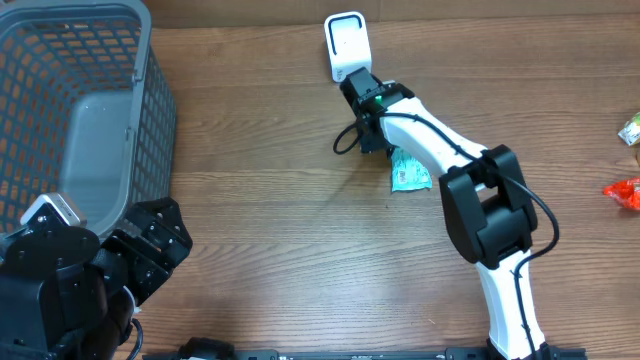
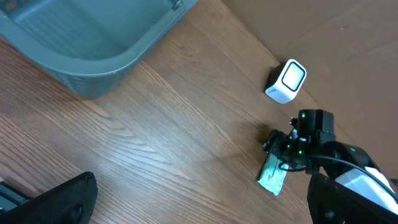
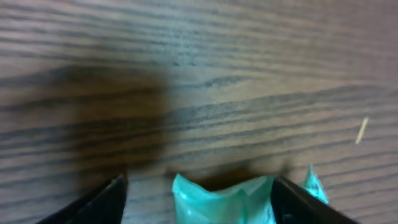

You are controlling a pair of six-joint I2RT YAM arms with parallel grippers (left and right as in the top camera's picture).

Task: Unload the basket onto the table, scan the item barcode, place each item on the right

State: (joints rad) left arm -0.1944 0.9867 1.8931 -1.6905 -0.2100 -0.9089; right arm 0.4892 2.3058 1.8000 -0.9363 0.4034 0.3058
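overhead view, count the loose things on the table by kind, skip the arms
basket: 1
scanner: 1
packets: 3 (teal packet, red packet, green packet)
total: 5

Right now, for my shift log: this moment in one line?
right gripper: open, straddling teal packet on table | scanner: nearby, untouched | left gripper: open, beside basket
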